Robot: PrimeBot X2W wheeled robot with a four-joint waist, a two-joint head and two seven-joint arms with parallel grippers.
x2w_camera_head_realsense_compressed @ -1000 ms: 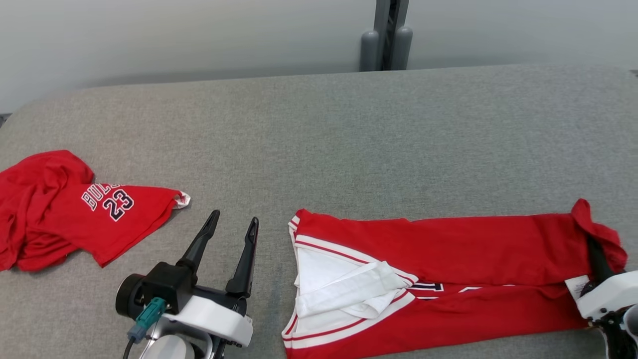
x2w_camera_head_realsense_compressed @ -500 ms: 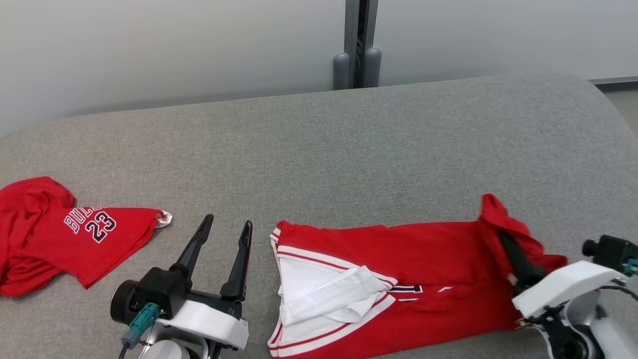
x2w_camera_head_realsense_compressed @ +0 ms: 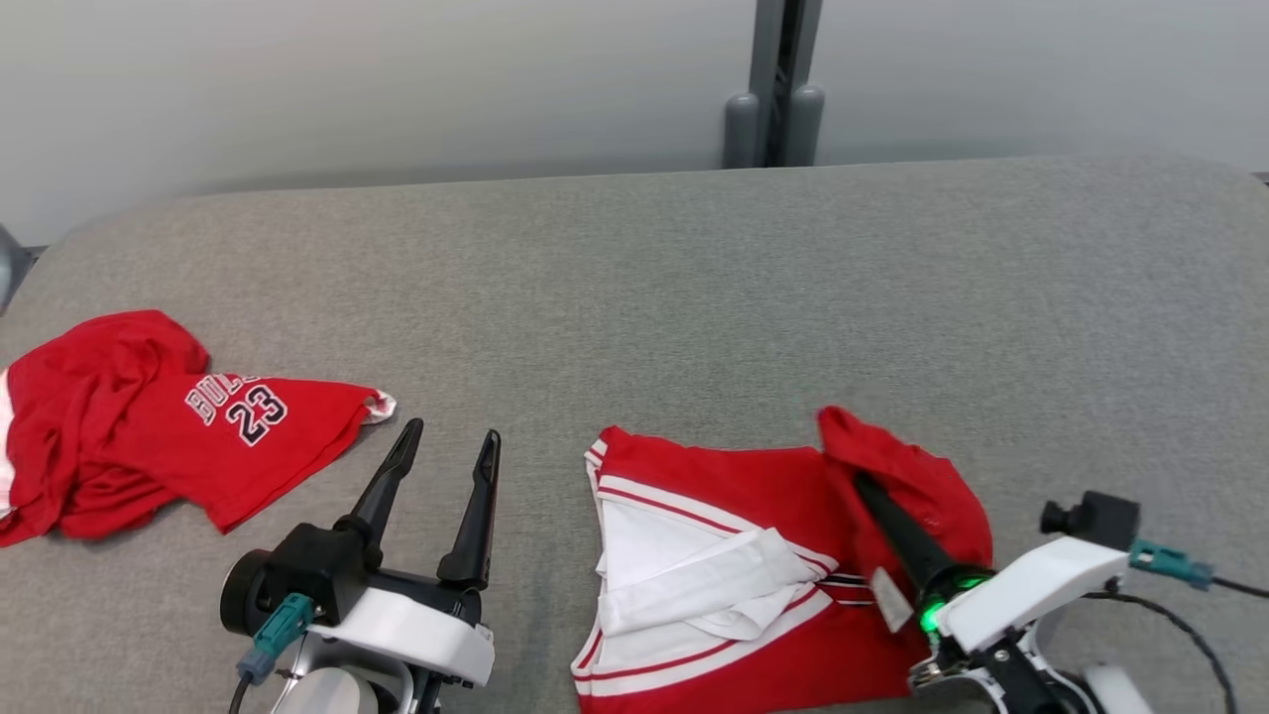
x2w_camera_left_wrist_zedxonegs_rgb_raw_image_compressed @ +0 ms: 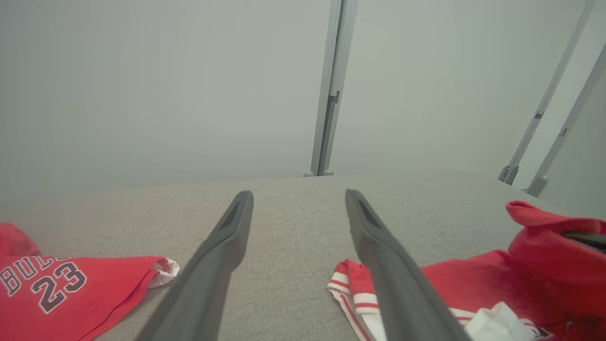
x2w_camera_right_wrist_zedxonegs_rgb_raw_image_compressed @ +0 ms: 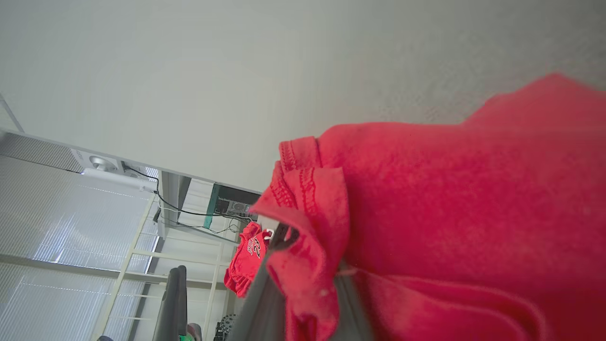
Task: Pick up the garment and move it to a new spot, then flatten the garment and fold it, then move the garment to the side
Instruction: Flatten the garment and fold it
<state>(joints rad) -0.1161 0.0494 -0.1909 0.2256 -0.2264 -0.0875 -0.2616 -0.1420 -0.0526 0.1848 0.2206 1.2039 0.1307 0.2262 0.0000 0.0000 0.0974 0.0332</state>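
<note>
A red garment with white and red trim (x2w_camera_head_realsense_compressed: 753,565) lies on the grey padded table (x2w_camera_head_realsense_compressed: 634,288) at the front, right of centre, its white inner side showing near the collar. My right gripper (x2w_camera_head_realsense_compressed: 863,476) is shut on the garment's hem (x2w_camera_right_wrist_zedxonegs_rgb_raw_image_compressed: 312,222) and holds that end lifted and doubled back over the body toward the collar; red cloth drapes over its fingers. My left gripper (x2w_camera_head_realsense_compressed: 451,441) stands open over bare table just left of the collar (x2w_camera_left_wrist_zedxonegs_rgb_raw_image_compressed: 352,289), touching nothing.
A second red jersey marked 23 (x2w_camera_head_realsense_compressed: 149,426) lies crumpled at the table's left edge. A grey post (x2w_camera_head_realsense_compressed: 773,89) stands behind the table's far edge against a pale wall. The back half of the table is bare grey fabric.
My right gripper has carried the garment's hem leftward over the body, shortening the spread cloth. The left gripper has stayed open in place. The head camera swayed between frames.
</note>
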